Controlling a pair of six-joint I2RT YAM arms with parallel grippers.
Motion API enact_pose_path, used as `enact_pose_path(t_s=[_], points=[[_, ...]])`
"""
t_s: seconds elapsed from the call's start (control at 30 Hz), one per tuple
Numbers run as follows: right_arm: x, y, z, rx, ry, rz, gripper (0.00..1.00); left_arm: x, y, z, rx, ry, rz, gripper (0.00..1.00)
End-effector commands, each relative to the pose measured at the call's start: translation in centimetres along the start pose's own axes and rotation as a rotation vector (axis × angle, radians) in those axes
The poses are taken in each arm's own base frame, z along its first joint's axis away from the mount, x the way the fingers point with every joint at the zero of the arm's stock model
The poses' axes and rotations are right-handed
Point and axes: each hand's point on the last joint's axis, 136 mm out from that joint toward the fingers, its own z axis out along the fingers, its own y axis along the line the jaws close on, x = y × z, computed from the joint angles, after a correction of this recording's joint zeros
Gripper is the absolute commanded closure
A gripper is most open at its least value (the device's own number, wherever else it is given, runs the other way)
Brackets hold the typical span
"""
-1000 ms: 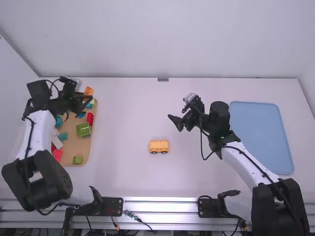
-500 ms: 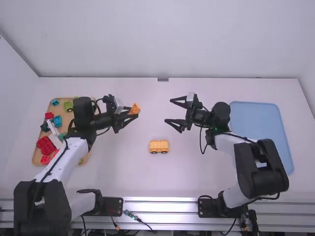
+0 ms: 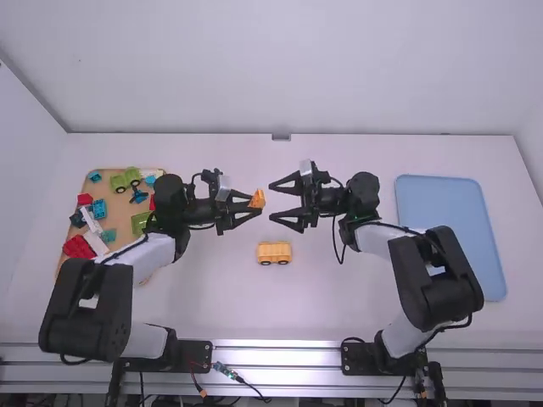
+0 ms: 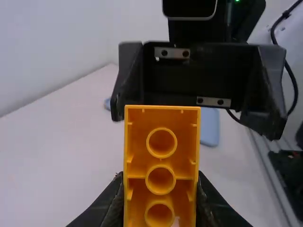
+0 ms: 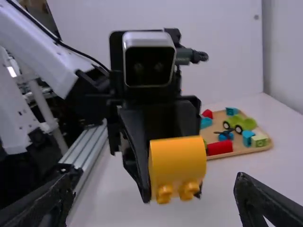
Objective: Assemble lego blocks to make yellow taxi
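Left gripper [image 3: 255, 204] was out past the tray side, fingers clamped on an orange block [image 3: 258, 198], gripped by its two sides; left wrist view had the block's hollow underside with round tubes in a row, right wrist view its smooth face with two studs pointing down. Right gripper [image 3: 271, 201] was directly opposite, fingers spread wide with nothing between them, tips near the block. Task's other piece, a yellow-orange wheeled base [image 3: 274, 253], was upright on the white table [image 3: 212, 297], nearer the camera than both grippers. Main obstacle: the grippers faced each other nearly tip to tip, so each was in the other's way with the block in the gap. Wooden tray [image 3: 121, 216] was at far left, loaded: green wheeled piece [image 3: 125, 179] at the far end, blue propeller-like piece [image 3: 138, 195] beside it, green block [image 3: 142, 222] toward the right side, blue block [image 3: 99, 209] on the left part, long white block [image 3: 93, 222] slanting, red blocks [image 3: 78, 247] near the left edge. Left arm [image 3: 153, 254] crossed above the tray's near right part and hid some of it. Blue tray [image 3: 450, 229] was flat at far right, beyond the right arm [image 3: 390, 240], which had a black cable [image 3: 336, 246] looping down by its wrist. Metal rail [image 3: 280, 352] with loose wires ran along the near edge, well apart from the base.
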Motion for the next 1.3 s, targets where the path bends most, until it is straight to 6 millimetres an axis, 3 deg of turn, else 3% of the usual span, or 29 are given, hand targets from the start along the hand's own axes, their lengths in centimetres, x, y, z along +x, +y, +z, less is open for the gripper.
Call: enact_pose_path(t_s=[0.0, 0.13, 0.37, 0.7, 1.2, 1.27], points=[[-0.9, 0.6, 0.5, -0.061, 0.016, 0.008, 0.16, -0.3, -0.9, 0.4, 0.118, 0.001, -0.038, 0.98], [-1.2, 0.5, 0.5, -0.057, 0.014, 0.018, 0.21, 0.1, -1.1, 0.7, 0.154, -0.012, -0.009, 0.98], [-0.9, 0.0, 0.6, -0.038, 0.015, 0.063, 0.25, -1.6, -2.2, 1.4, 0.16, -0.06, 0.045, 0.98], [-0.8, 0.1, 0.6, -0.044, 0.017, 0.049, 0.46, -1.6, -2.2, 1.7, 0.154, -0.062, 0.02, 0.98], [-0.8, 0.4, 1.2, -0.05, 0.014, 0.04, 0.64, -1.4, -2.4, 1.9, 0.161, -0.057, 0.021, 0.98], [-0.8, 0.4, 1.2, -0.05, 0.014, 0.036, 0.71, -1.4, -2.4, 1.9, 0.163, -0.057, 0.024, 0.98]])
